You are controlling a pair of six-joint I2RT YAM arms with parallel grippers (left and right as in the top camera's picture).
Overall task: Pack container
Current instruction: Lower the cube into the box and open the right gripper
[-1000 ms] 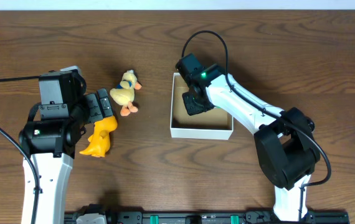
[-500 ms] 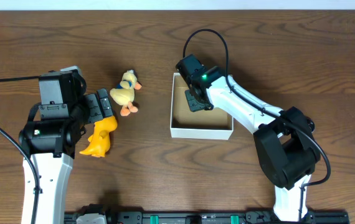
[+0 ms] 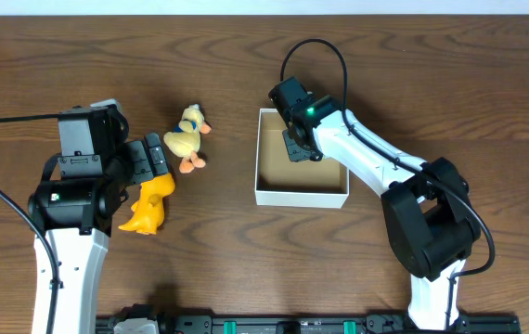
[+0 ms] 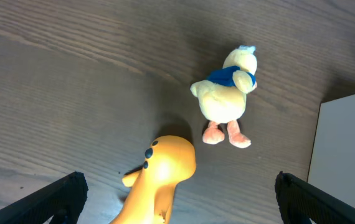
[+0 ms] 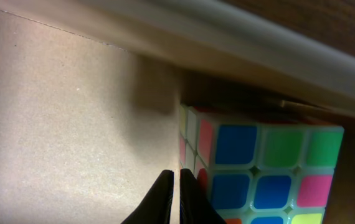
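White box (image 3: 300, 198) sits right of centre on the table (image 3: 450, 74). Right hand (image 5: 176, 199), fingers together and empty, hangs inside it beside a cube (image 5: 258, 168) in the corner. Left hand (image 3: 156, 156) is spread above a duck (image 3: 187, 137). Lifting out carelessly, the right hand may snag the wall and drag the box.

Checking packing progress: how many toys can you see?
3. A plush duck lies on the table left of the box; an orange toy lies beside it; a puzzle cube sits inside the box. The right arm could hide more there.
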